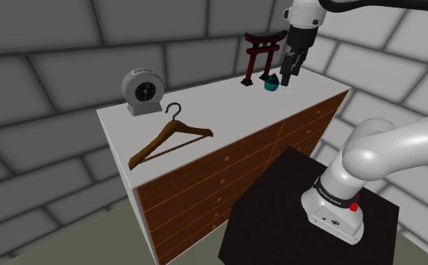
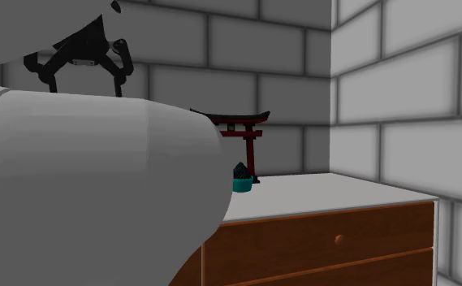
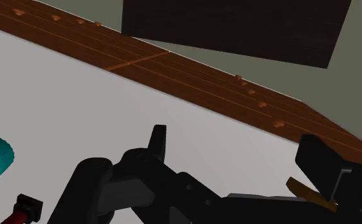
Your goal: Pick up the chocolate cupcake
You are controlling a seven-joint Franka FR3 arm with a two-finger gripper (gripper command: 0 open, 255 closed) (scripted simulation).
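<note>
White arm with dark joints (image 1: 389,150) reaches upward; its wrist sits directly above the all-black two-finger gripper (image 1: 290,74), which points downward, fingers apart.

Dresser (image 1: 227,113): clock (image 1: 143,92), hanger (image 1: 171,141), torii (image 1: 263,54), cupcake (image 1: 271,83)

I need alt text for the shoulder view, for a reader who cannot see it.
The open black gripper of a white arm hangs beside a cupcake in a teal wrapper, not holding it, at the far end of a white-topped dresser. A red torii model stands by it; a grey clock and a wooden hanger sit farther left.
</note>
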